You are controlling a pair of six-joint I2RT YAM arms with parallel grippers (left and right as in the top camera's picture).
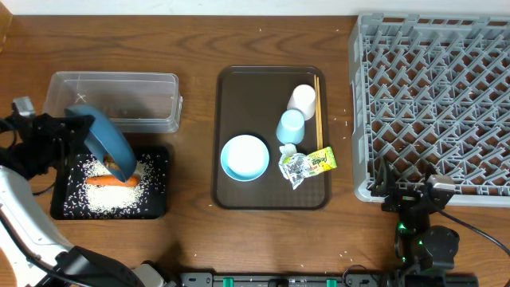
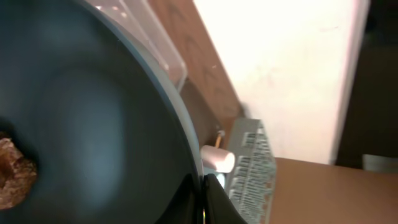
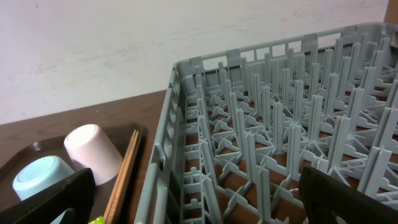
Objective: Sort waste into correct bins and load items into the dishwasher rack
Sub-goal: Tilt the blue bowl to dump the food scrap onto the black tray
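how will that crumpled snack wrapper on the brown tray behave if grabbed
The snack wrapper looks thin and crumpled, so probably floppy and very light. Its film surface may slip from a pinch. Pushed, it would likely slide, not roll.

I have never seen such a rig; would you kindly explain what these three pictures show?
Two robot arms work at a table, each ending in a two-finger gripper. One picture looks down from above; the other two come from cameras on the wrists. The left gripper is shut on a dark blue dish, tilted over the black tray where a carrot and rice lie; a brown food lump sits in the dish. The right gripper is open and empty by the grey rack. The brown serving tray holds a light blue bowl, a light blue cup, a whitish cup, chopsticks and a wrapper.
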